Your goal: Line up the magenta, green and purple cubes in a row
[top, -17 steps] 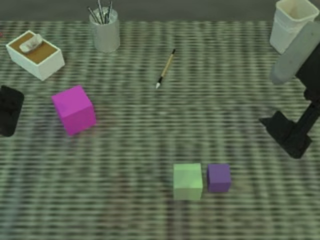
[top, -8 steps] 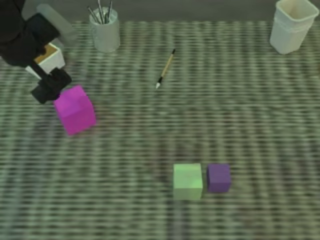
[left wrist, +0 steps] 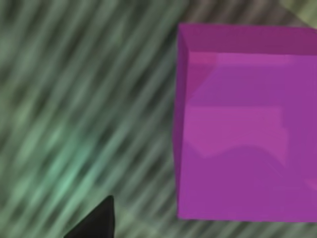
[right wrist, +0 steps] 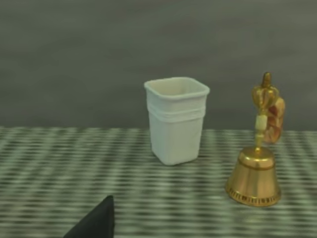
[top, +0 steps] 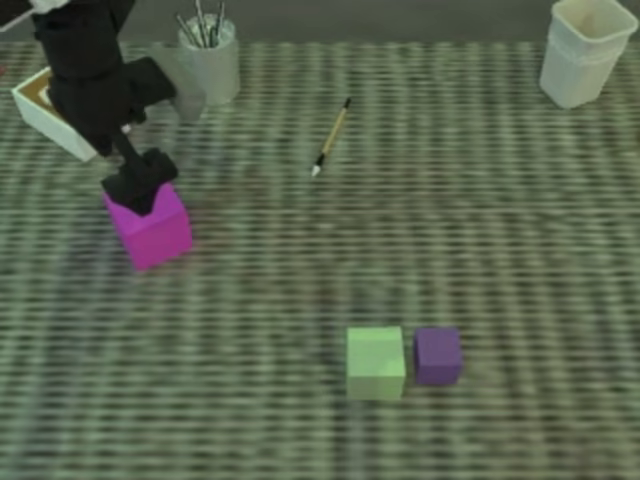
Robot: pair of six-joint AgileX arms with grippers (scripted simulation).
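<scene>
Cubes, three. One magenta cube (top: 152, 228), largest, at the table's left side, standing apart from the others. One green cube (top: 375, 362), mid-sized, near the front centre. One purple cube (top: 437, 355), smallest, just beside the green cube on its right, faces nearly touching; these two already sit in a row.

Arms, two. The left gripper (top: 140, 185) hangs over the far top edge of the magenta cube, black arm reaching in from the table's far left corner. Whether its fingers are spread or pressed together cannot be told from above. The right arm is out of the top view.

Other items, one each: a white tissue box (top: 40, 105), partly covered by the left arm; a pale cup of pens (top: 209, 62); a loose brush (top: 332, 136) lying on the woven green-grey table (top: 480, 230); a white tub (top: 583, 50) at the far right corner.

Left wrist view only: the magenta cube (left wrist: 247, 129) fills much of the picture's right half, its top face and one side visible, with one dark fingertip (left wrist: 96, 223) at the picture's edge, apart from the cube.

Right wrist view only: one brass bell (right wrist: 255, 166) with an ornate handle standing near the white tub (right wrist: 176, 121), a thing the top view does not take in; one dark fingertip (right wrist: 96, 223) shows there too.
</scene>
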